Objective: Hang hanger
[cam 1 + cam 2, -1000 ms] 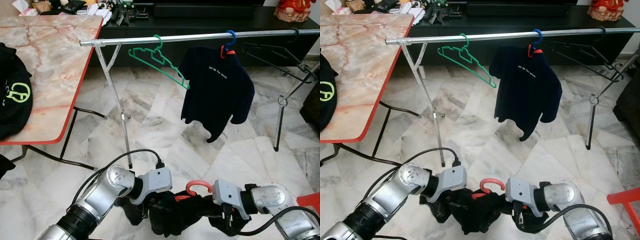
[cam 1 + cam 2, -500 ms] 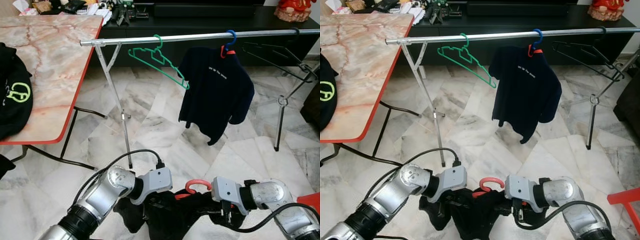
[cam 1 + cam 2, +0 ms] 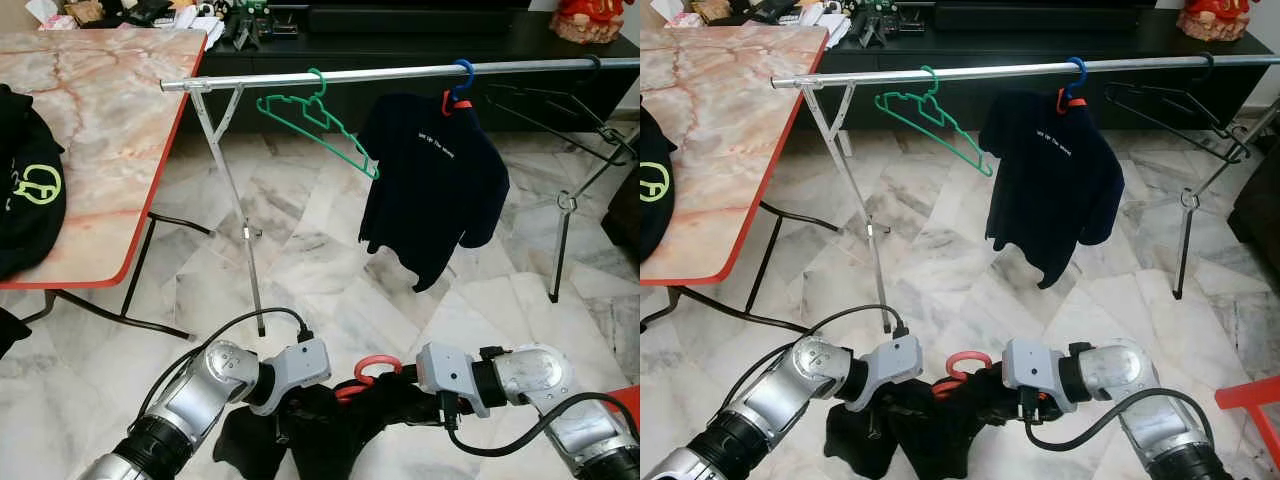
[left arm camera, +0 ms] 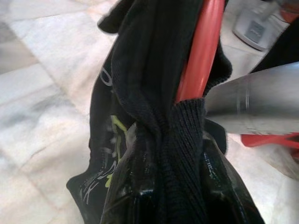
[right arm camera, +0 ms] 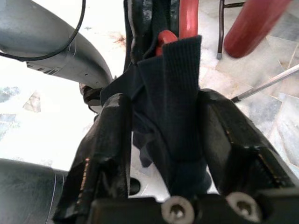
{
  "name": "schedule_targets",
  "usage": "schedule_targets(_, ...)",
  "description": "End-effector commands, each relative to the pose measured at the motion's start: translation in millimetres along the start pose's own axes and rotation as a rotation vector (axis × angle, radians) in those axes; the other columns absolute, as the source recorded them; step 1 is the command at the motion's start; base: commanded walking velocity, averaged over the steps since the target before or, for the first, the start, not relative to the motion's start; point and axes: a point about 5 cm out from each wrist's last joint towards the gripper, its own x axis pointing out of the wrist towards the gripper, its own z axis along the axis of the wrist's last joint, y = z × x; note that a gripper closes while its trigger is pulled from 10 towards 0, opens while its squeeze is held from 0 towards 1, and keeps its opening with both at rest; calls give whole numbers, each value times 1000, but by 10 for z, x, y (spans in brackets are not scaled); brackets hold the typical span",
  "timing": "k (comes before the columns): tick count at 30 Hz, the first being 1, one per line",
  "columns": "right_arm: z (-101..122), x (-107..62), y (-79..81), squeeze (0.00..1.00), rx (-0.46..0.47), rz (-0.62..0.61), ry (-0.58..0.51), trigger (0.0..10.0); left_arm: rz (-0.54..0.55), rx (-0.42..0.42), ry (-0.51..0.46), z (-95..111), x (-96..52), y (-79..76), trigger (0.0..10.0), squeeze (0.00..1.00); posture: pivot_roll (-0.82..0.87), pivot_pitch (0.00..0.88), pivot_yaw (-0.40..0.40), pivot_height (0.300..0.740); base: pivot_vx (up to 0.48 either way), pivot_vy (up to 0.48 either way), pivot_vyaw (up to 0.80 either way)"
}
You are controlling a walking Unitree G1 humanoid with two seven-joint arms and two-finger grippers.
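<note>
Scene: robot looks down at a marble floor (image 3: 330,260) w/ a metal clothes rail (image 3: 400,75) running across the upper part of the view.
Red hanger (image 3: 372,372): held low, just in front of the robot, between both arms; its curved hook pokes up out of dark cloth. Well below the rail, not touching it.
Black garment (image 3: 930,425): draped on the red hanger, bunched and hanging down toward the floor; green print shows on it in the left wrist view.
Left gripper (image 4: 159,186): fingers together, clamped on a fold of the black garment right beside the red hanger's bar.
Right gripper (image 5: 170,140): both black fingers open on either side of a ribbed fold of the garment, w/ the hanger's red plastic just beyond the fingertips.
Rail contents: empty green hanger (image 3: 315,115) near the left end, tilted; dark navy shirt (image 3: 435,180) w/ small white text hanging near the middle on a blue hook; black wire hanger (image 3: 560,110) toward the right end.
Table (image 3: 110,110): marble-pattern top w/ red edge, at the robot's left; another black garment w/ green logo (image 3: 25,195) lies on it near the edge.
Background: low dark cabinet (image 3: 420,40) behind the rail, clutter on top.
</note>
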Motion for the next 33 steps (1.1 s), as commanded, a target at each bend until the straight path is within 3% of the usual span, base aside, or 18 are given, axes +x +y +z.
schedule_targets(1,-62,8,101,1000,11,68,31,10000,87,-22,-16,-37,-83,87,0,0,-74,214,3,740,0,0,0)
schedule_targets(8,-212,-127,43,1000,23,-45,114,10000,182,-87,-54,-161,-40,77,0,0,-83,204,7,740,0,0,0)
schedule_targets(13,-226,-201,-27,1000,60,-170,72,10000,249,-120,-90,-202,-50,82,0,0,-86,198,12,740,0,0,0)
schedule_targets(15,-342,-230,-141,1000,145,-402,60,10000,405,-154,-124,-234,-72,140,0,0,-94,190,11,740,0,0,0)
schedule_targets(16,-342,-230,-141,1000,145,-402,60,10000,405,-154,-124,-234,-72,140,0,0,-94,190,11,740,0,0,0)
schedule_targets(17,-416,-221,-172,925,204,-505,35,10000,473,-188,-139,-255,-80,163,0,0,-96,187,16,740,0,0,0)
schedule_targets(18,-479,-188,-178,0,274,-569,5,10000,509,-219,-145,-278,-83,169,4941,0,-101,186,19,740,0,0,0)
schedule_targets(19,-572,-133,-169,0,347,-651,-19,10000,535,-246,-155,-297,-82,165,10000,0,-102,185,19,740,0,0,0)
schedule_targets(21,-750,-14,-97,0,487,-760,-30,10000,569,-267,-177,-314,-76,143,10000,0,-96,184,23,740,0,0,0)
schedule_targets(23,-1005,141,73,0,688,-899,-3,10000,619,-293,-215,-320,-77,119,10000,0,-95,178,30,740,0,0,0)
schedule_targets(24,-1169,236,219,0,848,-990,24,10000,657,-309,-240,-325,-87,107,10000,0,-97,175,33,740,0,0,0)
schedule_targets(26,-1317,308,389,0,973,-1063,86,10000,680,-337,-270,-323,-96,93,10000,0,-99,166,36,740,0,0,0)
schedule_targets(27,-1448,393,605,0,1113,-1137,126,10000,696,-364,-296,-329,-98,71,10000,0,-96,161,41,740,0,0,0)
schedule_targets(28,-1448,393,605,0,1113,-1137,126,10000,696,-364,-296,-329,-98,71,10000,0,-96,161,41,740,0,0,0)
schedule_targets(29,-1523,467,775,0,1266,-1195,105,10000,714,-382,-300,-351,-99,52,10000,0,-96,154,42,740,0,0,0)
schedule_targets(32,-1591,545,970,0,1366,-1230,138,10000,775,-400,-280,-424,-132,39,10000,0,-92,134,47,740,0,0,0)
schedule_targets(33,-1630,596,1113,0,1419,-1247,168,10000,833,-436,-281,-473,-184,51,10000,0,-87,124,47,740,0,0,0)
